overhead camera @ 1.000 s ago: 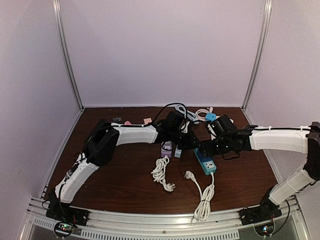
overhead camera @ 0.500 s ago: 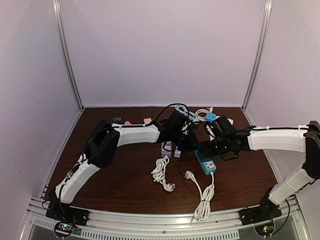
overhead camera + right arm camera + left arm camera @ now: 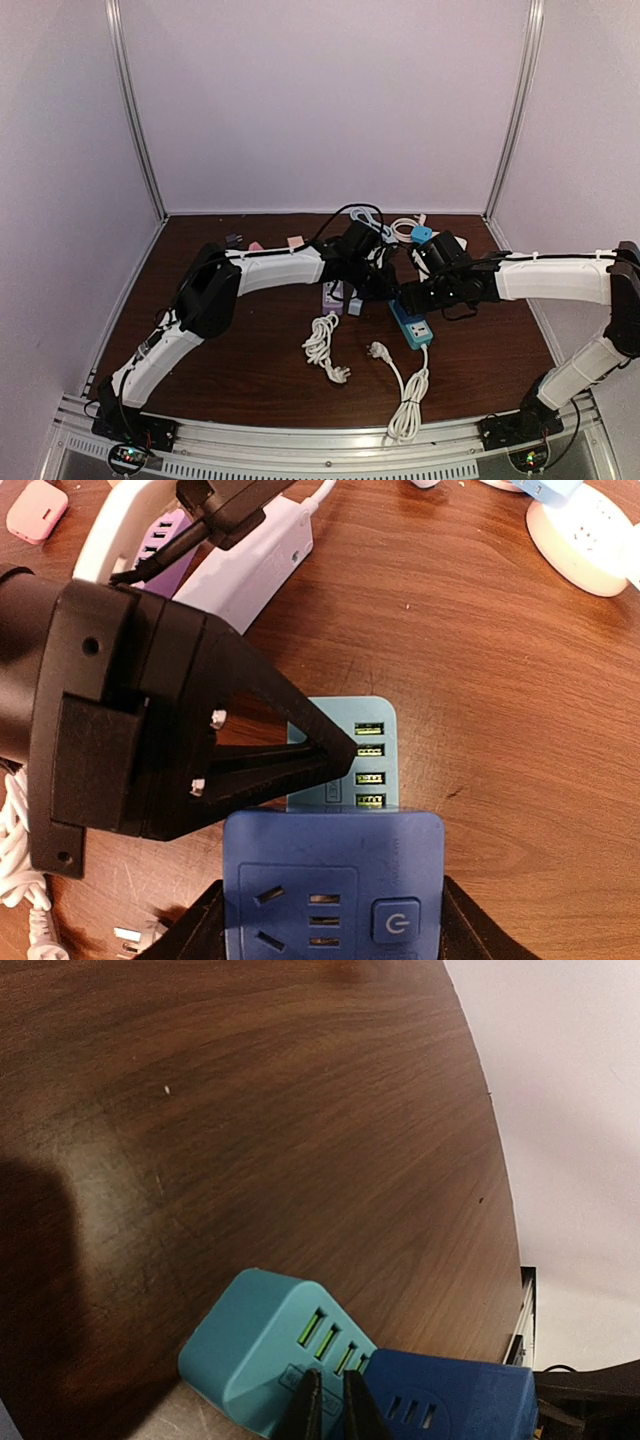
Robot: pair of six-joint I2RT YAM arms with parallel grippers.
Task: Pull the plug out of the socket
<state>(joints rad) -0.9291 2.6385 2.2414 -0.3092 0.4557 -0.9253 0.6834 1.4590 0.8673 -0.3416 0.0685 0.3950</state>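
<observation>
The blue socket strip [image 3: 413,328] lies right of the table's centre, and its outlets [image 3: 300,920] are bare. My right gripper [image 3: 330,925] is shut on it, with a finger on each side [image 3: 205,925]. Its teal USB end [image 3: 355,750] points away from that gripper. My left gripper [image 3: 340,752] is shut, and its tips [image 3: 327,1405] rest on the teal end [image 3: 260,1345] beside the blue body [image 3: 450,1400]. A white plug [image 3: 378,350] on a white cord lies loose on the table in front of the strip.
A purple and a white adapter [image 3: 335,297] lie left of the strip, under my left arm. A coiled white cable [image 3: 321,342] lies in front of them. Round white and blue devices [image 3: 423,234] and small pink items [image 3: 295,241] sit near the back wall.
My left gripper has moved right, and its tips now reach the teal end of the strip. The right arm and the strip have hardly moved.
</observation>
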